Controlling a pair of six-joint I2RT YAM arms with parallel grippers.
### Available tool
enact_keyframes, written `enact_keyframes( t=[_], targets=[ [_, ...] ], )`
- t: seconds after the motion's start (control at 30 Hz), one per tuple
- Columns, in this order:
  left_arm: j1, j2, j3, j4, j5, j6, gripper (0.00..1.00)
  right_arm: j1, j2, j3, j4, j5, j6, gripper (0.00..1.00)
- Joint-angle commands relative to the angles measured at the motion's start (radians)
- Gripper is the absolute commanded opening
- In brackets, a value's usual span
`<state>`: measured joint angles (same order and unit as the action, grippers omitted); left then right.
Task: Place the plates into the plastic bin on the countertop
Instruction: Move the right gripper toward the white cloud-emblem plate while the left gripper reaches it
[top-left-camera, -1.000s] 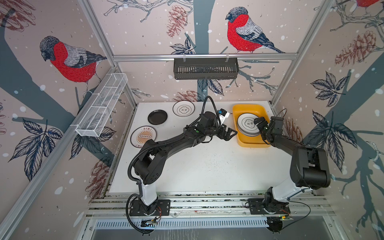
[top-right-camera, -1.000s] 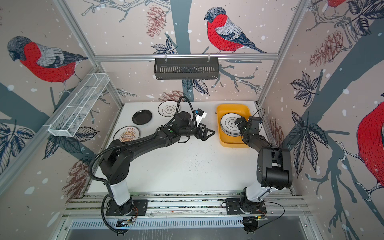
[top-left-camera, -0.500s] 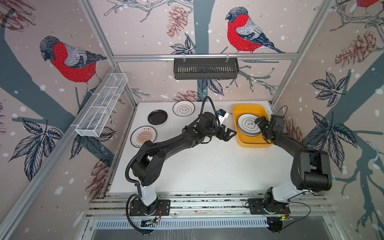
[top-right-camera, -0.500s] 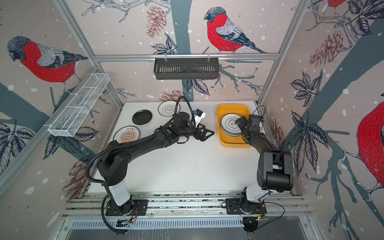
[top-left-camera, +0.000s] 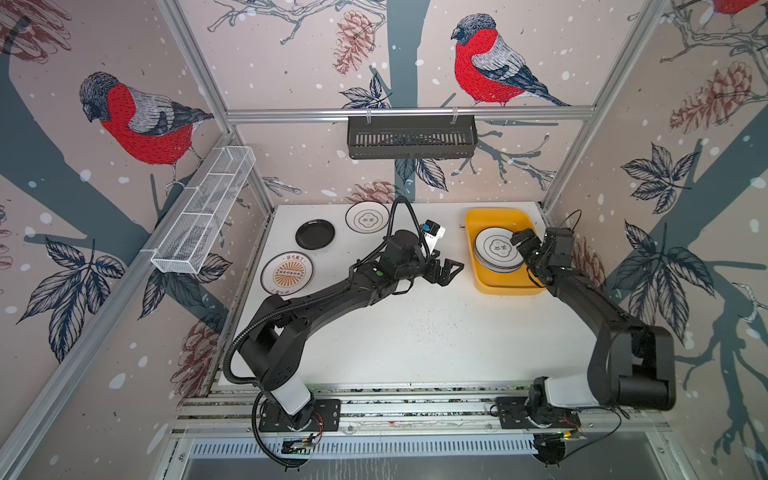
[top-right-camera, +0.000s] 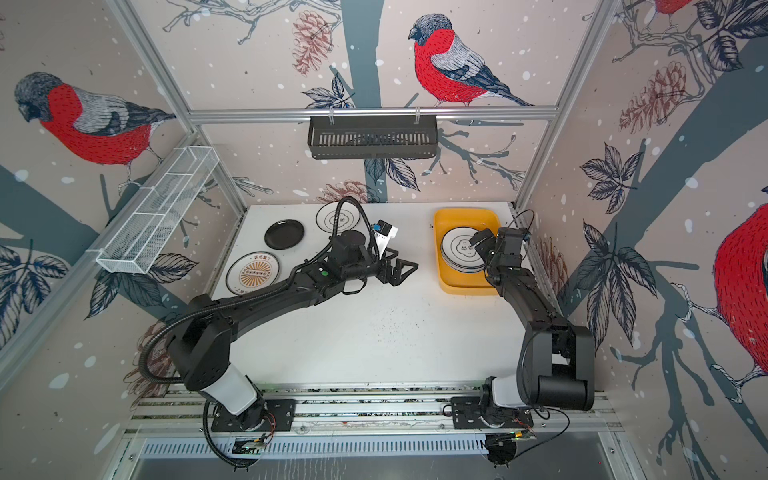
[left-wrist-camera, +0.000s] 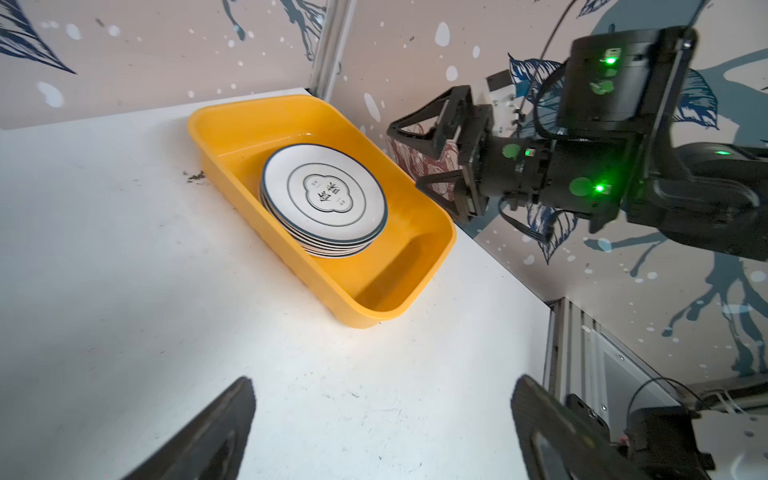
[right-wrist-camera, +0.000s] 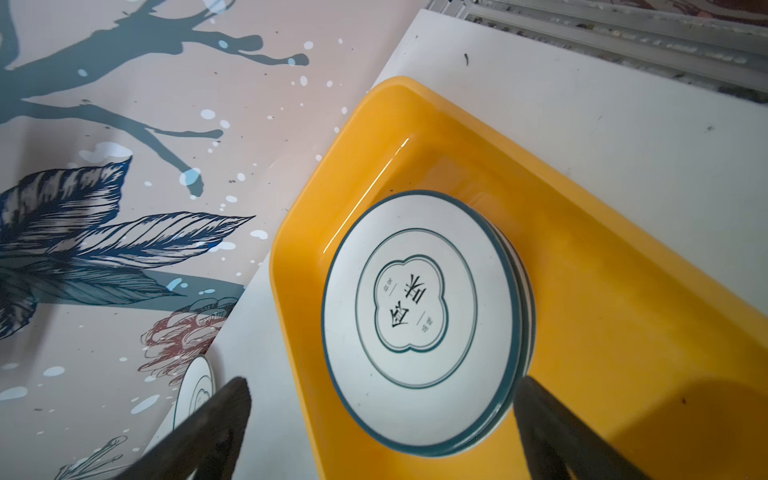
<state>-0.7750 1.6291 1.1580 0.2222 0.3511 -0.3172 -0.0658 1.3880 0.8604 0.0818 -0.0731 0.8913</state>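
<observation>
Plates (top-left-camera: 496, 249), round, white and dark-green-rimmed, sit stacked in the shallow yellow-orange plastic bin (top-left-camera: 494, 214), just below the right gripper (top-left-camera: 524, 245), whose jaws are wide apart and empty. Left gripper (top-left-camera: 451, 270), equally wide and empty, points away from the all-black plate (top-left-camera: 315, 234), white quatrefoil plate (top-left-camera: 367, 217) and orange sunburst plate (top-left-camera: 286, 272) behind it. Turning back to fetch one looks next.

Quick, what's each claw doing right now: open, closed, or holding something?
Left claw: open, holding nothing.
Right claw: open, holding nothing.
</observation>
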Motion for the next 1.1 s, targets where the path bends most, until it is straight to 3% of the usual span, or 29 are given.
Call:
enact_keyframes(
  t=[0.0, 0.47, 0.67, 0.87, 1.07],
  targets=[
    [0.005, -0.051, -0.047, 0.074, -0.062, -0.008, 0.96, 0.031, -0.057, -0.010, -0.011, 0.025, -0.002, 0.99],
    [0.087, -0.260, -0.235, 0.058, -0.167, -0.075, 0.96, 0.315, -0.289, -0.078, 0.005, 0.072, -0.056, 1.00],
    [0.124, -0.342, -0.323, 0.060, -0.267, -0.120, 0.96, 0.448, -0.287, -0.100, 0.116, 0.061, -0.028, 1.00],
    [0.179, -0.359, -0.356, 0.039, -0.324, -0.205, 0.96, 0.603, -0.182, -0.042, 0.248, 0.003, -0.073, 0.99],
    [0.344, -0.326, -0.402, 0.072, -0.143, -0.365, 0.96, 0.673, -0.069, 0.039, 0.307, -0.142, -0.164, 1.00]
  ],
)
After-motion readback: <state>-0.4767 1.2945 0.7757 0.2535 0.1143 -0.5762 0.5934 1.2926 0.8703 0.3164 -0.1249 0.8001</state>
